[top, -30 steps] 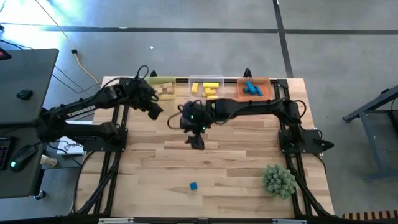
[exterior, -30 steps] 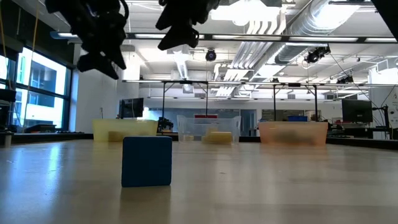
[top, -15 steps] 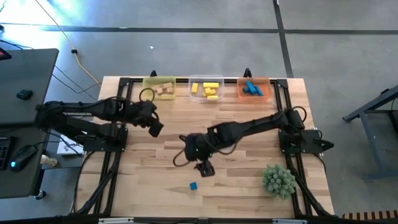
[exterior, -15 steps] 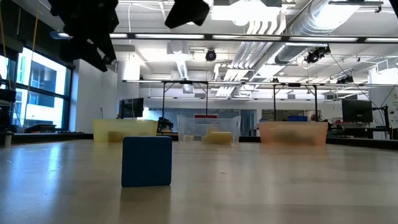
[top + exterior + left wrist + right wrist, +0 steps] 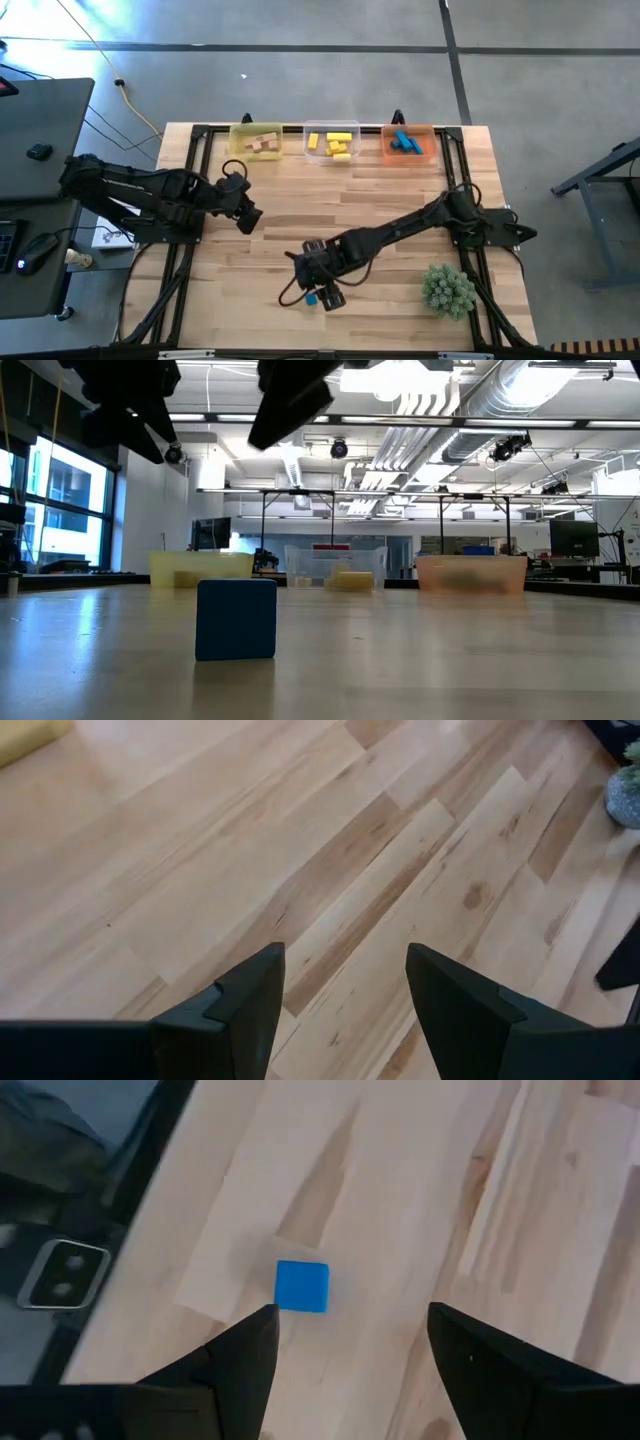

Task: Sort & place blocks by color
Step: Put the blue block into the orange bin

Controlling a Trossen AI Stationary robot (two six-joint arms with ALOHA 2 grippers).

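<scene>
I am hovering the right gripper (image 5: 322, 293) over the last loose blue block (image 5: 311, 298), which is sitting alone near the front edge of the table (image 5: 400, 250), left of the green spiky ball (image 5: 448, 289). Its fingers are standing wide with nothing between them, and in the right wrist view the blue block (image 5: 301, 1286) is lying just ahead of the gap, so I am judging this a line-up for a pick.

I am parking the left gripper (image 5: 245, 215) over the left part of the table, fingers (image 5: 250, 995) spread and empty, clear of the right arm's reach.

Along the back edge, the yellow tub (image 5: 257, 142) is holding tan blocks, the clear tub (image 5: 332, 141) yellow ones, the orange tub (image 5: 408, 141) blue ones.

From above, the gripper is covering part of the block, so I cannot tell how high it is hanging. In the low view, the tubs' contents are blurring together.
</scene>
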